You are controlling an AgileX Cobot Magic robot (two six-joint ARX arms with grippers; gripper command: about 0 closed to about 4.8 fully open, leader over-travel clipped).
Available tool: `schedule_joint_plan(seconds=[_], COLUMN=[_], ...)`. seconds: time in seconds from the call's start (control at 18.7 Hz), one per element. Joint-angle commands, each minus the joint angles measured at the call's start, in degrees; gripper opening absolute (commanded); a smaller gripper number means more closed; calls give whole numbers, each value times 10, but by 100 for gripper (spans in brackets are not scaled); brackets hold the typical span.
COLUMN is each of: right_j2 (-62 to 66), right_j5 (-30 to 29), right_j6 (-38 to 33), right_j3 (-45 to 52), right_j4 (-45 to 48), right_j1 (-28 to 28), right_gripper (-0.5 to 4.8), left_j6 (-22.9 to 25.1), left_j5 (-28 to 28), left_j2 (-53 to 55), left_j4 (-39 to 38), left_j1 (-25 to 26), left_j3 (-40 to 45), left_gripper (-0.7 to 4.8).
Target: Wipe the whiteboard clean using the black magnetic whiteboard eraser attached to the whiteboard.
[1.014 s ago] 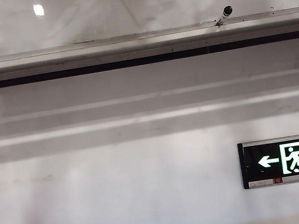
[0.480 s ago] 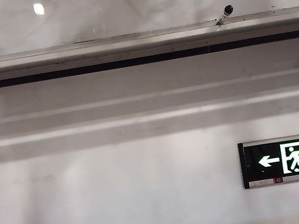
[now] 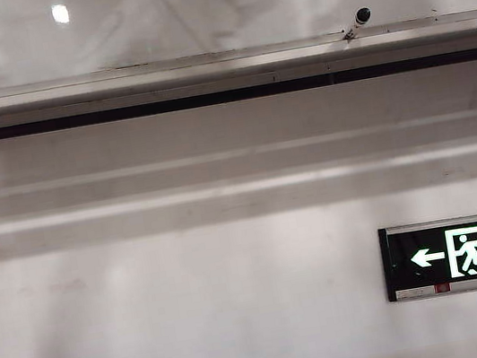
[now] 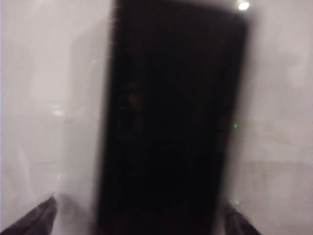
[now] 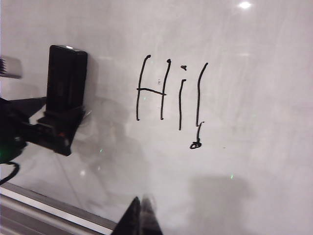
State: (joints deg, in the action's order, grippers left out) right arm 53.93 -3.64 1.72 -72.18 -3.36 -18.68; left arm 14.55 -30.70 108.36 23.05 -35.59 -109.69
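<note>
The black eraser (image 4: 171, 122) sticks on the whiteboard (image 5: 254, 73), off to one side of the black writing (image 5: 171, 93) that looks like "Hi!". The left pincer (image 4: 137, 223) is right up at the eraser's lower end. Its two fingers are spread wide, one on each side of the eraser. There is a little gap by at least one finger, so I think it is not pinching yet. The left wrist view is blurry, so I cannot be sure whether a finger touches. The right pincer (image 5: 142, 215) is pressed together and holds nothing. It hangs near the grey ledge (image 5: 44, 205), below the writing. In the exterior view almost nothing has changed since a second ago. The marker (image 3: 357, 22) lies on the ledge in the same spot and the exit sign (image 3: 463, 252) on the wall has not moved. Only the dark shapes mirrored in the shiny board shift a little. That tells me an arm is making small moves, lining up on the eraser. No wiping has started, because the writing is all there. Next, I think the left pincer needs to close on the eraser and pull it off the magnet.
</note>
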Motion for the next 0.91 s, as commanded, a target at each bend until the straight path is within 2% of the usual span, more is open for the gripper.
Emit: schedule_joint_plan(seconds=[0.05,0.21,0.32,0.43,0.64,0.91], right_j2=[-5,-5,-5,-5,-5,-7], right_j5=[-4,-4,-4,-4,-4,-6], right_j6=[-2,-2,-2,-2,-2,-2], right_j3=[-3,-3,-3,-3,-3,-3], right_j4=[10,10,11,10,11,10], right_j1=[-1,-1,-1,-1,-1,-2], right_gripper=[-6,-6,-6,-6,-6,-6], left_j6=[0,-3,-2,-2,-1,1], left_j5=[12,54,57,65,78,194], left_j2=[3,15,25,35,39,45], left_j4=[38,45,45,46,50,42], left_j1=[6,13,13,13,16,12], left_j3=[-2,-2,-2,-2,-2,-2], left_gripper=[479,479,479,314,113,115])
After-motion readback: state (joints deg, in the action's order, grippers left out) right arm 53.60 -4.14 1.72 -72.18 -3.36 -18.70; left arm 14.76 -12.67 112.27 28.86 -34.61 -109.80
